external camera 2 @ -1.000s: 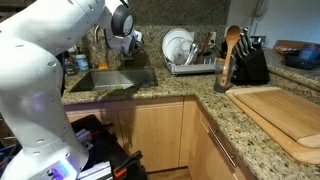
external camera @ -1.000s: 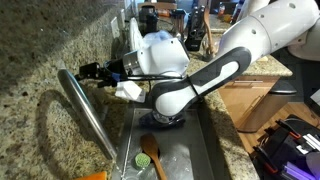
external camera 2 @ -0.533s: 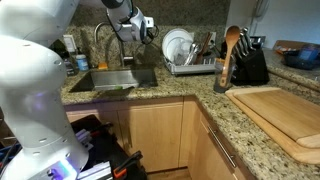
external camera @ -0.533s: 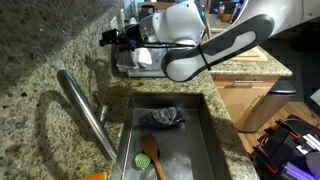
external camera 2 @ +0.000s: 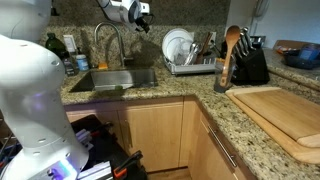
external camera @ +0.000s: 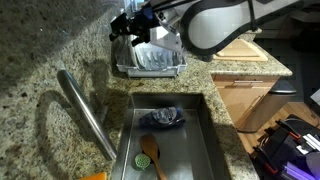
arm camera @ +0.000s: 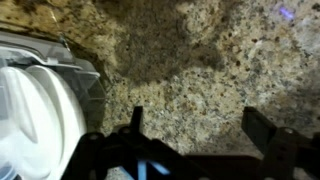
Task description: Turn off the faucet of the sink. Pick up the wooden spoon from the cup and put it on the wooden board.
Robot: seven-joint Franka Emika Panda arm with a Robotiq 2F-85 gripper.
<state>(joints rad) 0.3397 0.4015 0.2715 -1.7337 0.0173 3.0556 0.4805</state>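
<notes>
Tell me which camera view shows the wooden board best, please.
An exterior view shows the wooden board best: most of its pale top lies unobstructed on the counter, cut only by the frame edge. In an exterior view, most of the board shows beside the arm. The wrist view shows none of it.

No legible writing, labels, brands, numbers or signs in any view; bottles (external camera 2: pixel 67 55) beside the sink (external camera 2: pixel 110 80) and the knife block (external camera 2: pixel 250 65) too small and blurred to read.
</notes>
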